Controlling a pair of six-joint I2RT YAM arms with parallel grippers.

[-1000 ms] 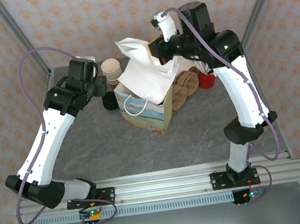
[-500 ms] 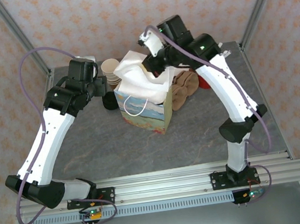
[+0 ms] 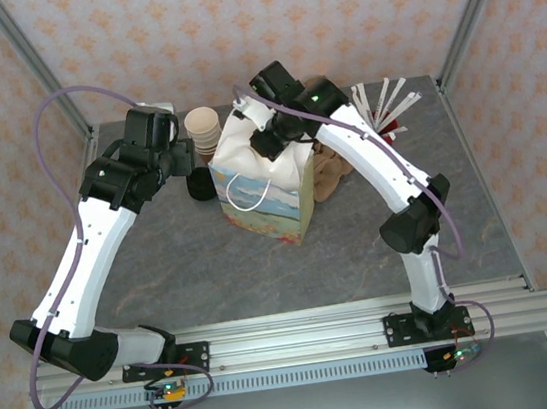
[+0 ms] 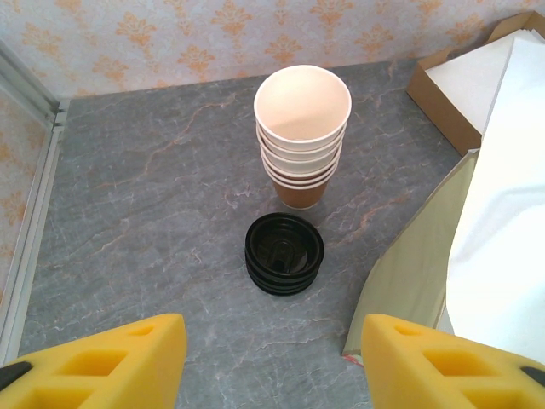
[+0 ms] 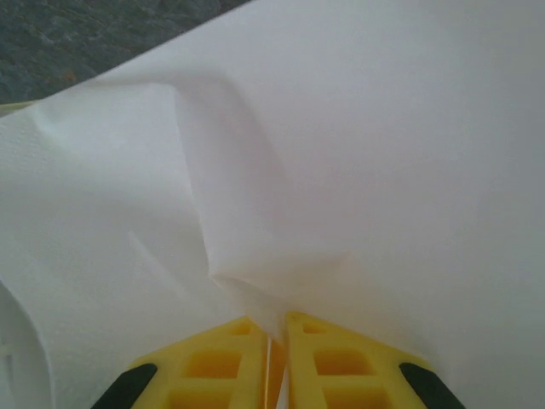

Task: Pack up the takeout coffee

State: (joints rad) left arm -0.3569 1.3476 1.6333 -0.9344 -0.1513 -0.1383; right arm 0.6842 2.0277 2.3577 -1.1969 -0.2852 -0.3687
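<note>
Our right gripper (image 5: 274, 328) has its yellow fingers nearly together at the bottom centre of the right wrist view, pinching a fold of white paper (image 5: 341, 170) that spreads over the rest of that frame. From the top view this sheet bulges out of the mouth of an upright paper bag (image 3: 263, 201) with a painted side and a looped string handle, standing at mid-frame on the grey marbled table (image 3: 212, 273).

Our left gripper (image 4: 272, 341) stands wide, one yellow finger in each lower corner of the left wrist view, with nothing between them but bare table. Just above that gap lies a small stack of loose black lids (image 4: 284, 254). Above those, close by, is a stack of lidless cream cups (image 4: 303, 128). The bag's pale side rises along the right edge, and a brown cardboard box (image 4: 443, 94) sits in the upper right corner.

Where the takeout coffee is we cannot tell.
</note>
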